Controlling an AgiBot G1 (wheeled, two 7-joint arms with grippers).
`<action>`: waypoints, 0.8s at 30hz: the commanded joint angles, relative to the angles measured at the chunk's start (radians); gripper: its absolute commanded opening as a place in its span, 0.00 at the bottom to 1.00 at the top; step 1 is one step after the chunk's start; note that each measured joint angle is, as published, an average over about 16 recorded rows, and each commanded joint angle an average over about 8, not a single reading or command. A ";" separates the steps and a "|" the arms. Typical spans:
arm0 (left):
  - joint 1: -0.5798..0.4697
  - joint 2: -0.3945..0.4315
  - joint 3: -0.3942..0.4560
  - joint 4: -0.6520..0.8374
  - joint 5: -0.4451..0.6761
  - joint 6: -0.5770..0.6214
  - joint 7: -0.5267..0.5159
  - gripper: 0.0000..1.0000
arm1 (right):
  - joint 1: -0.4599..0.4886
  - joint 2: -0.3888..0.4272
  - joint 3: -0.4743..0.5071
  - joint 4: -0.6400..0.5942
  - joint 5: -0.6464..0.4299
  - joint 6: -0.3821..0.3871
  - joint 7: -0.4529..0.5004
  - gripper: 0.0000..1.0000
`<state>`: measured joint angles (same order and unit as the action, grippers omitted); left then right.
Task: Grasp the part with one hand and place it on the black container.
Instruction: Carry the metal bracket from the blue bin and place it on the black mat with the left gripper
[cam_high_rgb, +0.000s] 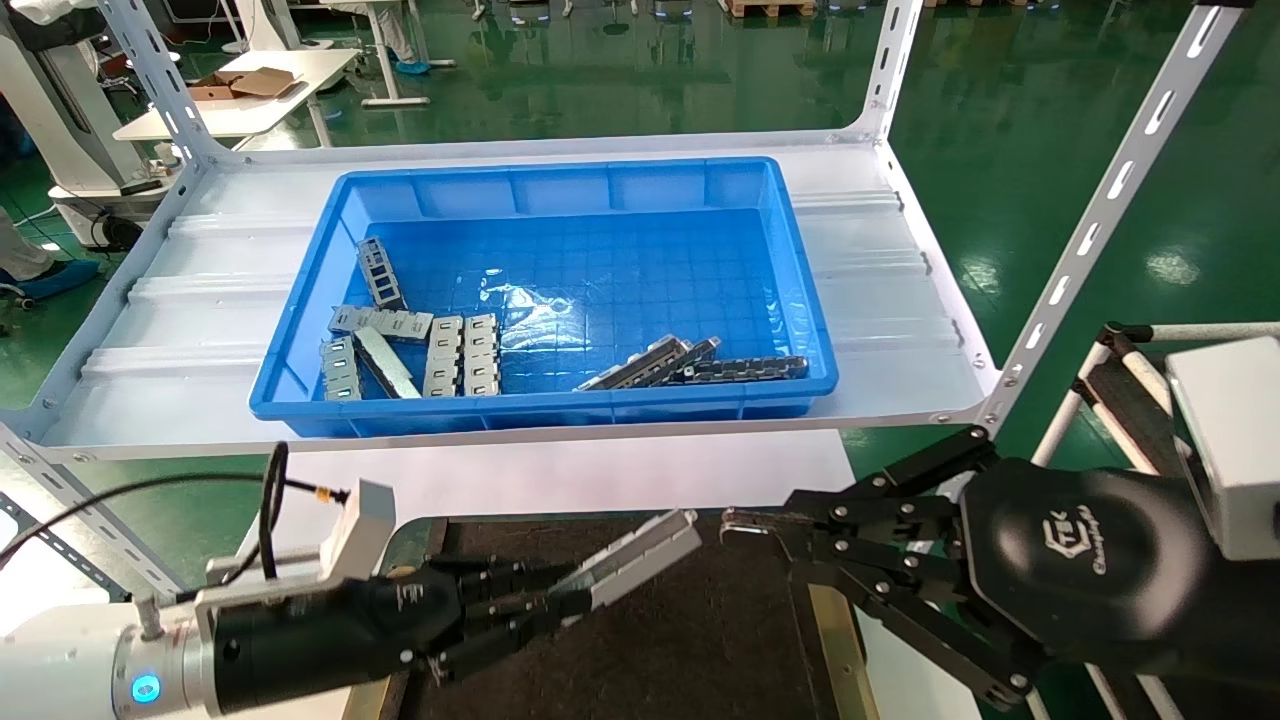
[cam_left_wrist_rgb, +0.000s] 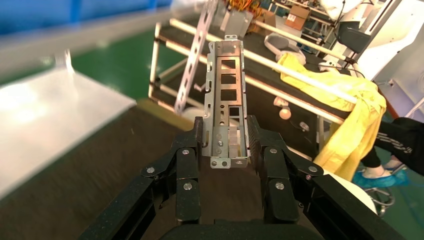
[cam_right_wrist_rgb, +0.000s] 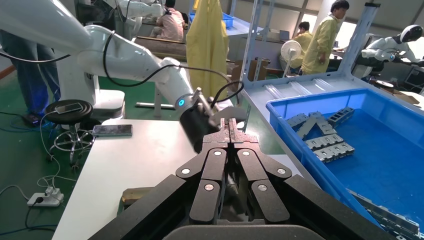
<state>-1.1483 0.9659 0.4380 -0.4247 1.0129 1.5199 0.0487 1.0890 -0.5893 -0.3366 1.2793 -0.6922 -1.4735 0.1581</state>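
The part is a long silver-grey channel with rectangular cutouts, and it hangs tilted well above the black container. My left gripper is shut on its near end; in the left wrist view the part juts forward from between that gripper's pads. The dark matte container lies below it. My right gripper is shut with nothing in it, its tips well above the part's far end. In the right wrist view the right gripper points at the left arm.
A blue bin on the white shelf holds several grey metal pieces and a dark strip. Slotted shelf posts rise at the right. A brass-coloured strip edges the container.
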 joint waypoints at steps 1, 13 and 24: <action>0.049 -0.010 0.000 -0.042 -0.009 -0.016 -0.022 0.00 | 0.000 0.000 0.000 0.000 0.000 0.000 0.000 0.00; 0.270 0.024 -0.023 -0.265 -0.034 -0.293 -0.157 0.00 | 0.000 0.000 0.000 0.000 0.000 0.000 0.000 0.00; 0.416 0.108 -0.004 -0.474 0.042 -0.746 -0.356 0.00 | 0.000 0.000 -0.001 0.000 0.000 0.000 0.000 0.00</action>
<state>-0.7417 1.0745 0.4400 -0.8885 1.0565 0.7899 -0.3080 1.0891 -0.5891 -0.3372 1.2793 -0.6917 -1.4733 0.1578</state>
